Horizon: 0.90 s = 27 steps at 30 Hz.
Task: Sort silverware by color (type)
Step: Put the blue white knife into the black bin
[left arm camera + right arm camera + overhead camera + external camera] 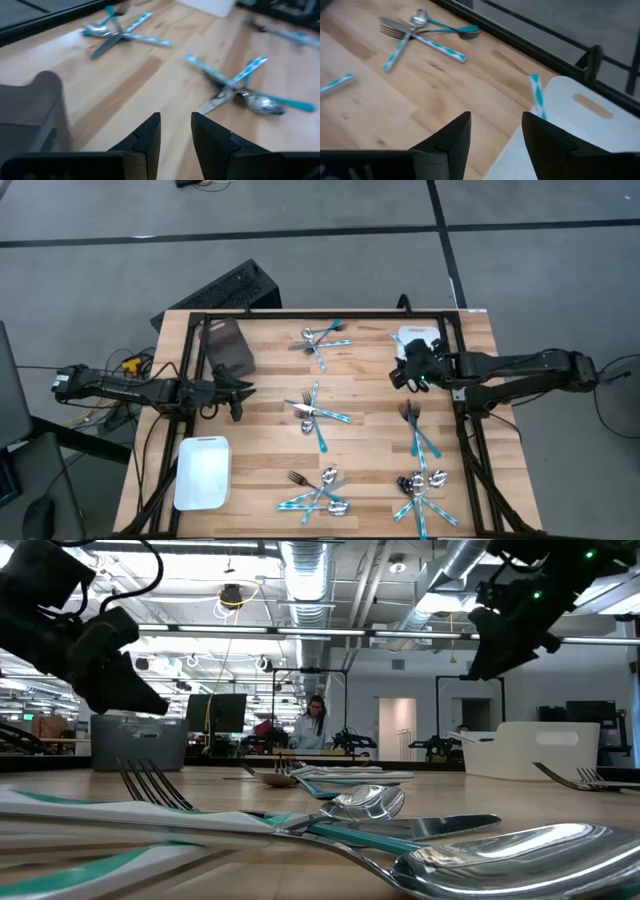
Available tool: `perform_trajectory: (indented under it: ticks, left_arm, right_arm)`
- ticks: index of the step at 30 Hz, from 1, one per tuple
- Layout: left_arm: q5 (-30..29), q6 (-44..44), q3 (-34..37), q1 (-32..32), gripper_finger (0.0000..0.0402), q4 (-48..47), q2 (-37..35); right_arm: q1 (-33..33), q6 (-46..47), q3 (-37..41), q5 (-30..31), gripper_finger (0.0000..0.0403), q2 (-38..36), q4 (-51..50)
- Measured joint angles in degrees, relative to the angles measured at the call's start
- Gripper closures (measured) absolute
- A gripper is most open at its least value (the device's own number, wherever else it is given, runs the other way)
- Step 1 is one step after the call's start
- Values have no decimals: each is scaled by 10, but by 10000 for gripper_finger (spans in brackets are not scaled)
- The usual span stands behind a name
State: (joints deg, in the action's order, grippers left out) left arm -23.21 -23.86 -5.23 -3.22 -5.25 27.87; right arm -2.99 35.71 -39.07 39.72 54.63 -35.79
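Both grippers' fingers are parted, empty: left gripper (238, 393) beside dark bin (226, 345), right gripper (412, 370) over white bin (580, 120) (1 teal-handled piece (537, 96) inside). We've barely started; silverware (316, 412) sits in 5 clusters across the table (270, 450).

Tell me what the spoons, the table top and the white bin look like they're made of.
The spoons look like polished metal: the bowls mirror the ceiling lights. Some silverware has teal-and-white handles, possibly plastic or a coating; I can't tell which. The table top looks like pale wood planks with visible grain and seams. The white bin seems to be smooth matte plastic.
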Motion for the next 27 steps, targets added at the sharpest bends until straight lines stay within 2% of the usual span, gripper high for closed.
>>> perform_trajectory:
  ticks: [6, 10, 14, 17, 20, 27]
  left_arm:
    - [42, 55, 0, 0, 306, 138, 51]
    - [27, 80, 0, 0, 306, 209, 101]
    - [10, 82, -4, 0, 306, 270, 151]
    - [4, 84, -25, 0, 306, 278, 195]
    - [3, 99, -58, 0, 306, 272, 241]
    - [-20, 114, -156, 0, 304, 233, 333]
  right_arm:
    - [110, 62, 0, 13, 211, 32, 73]
    - [180, 48, 0, 52, 213, 86, 171]
    - [218, 54, 0, 98, 213, 146, 237]
    - [229, 62, 0, 135, 214, 186, 278]
    - [226, 63, 0, 147, 214, 212, 304]
    - [240, 63, 0, 142, 214, 207, 298]
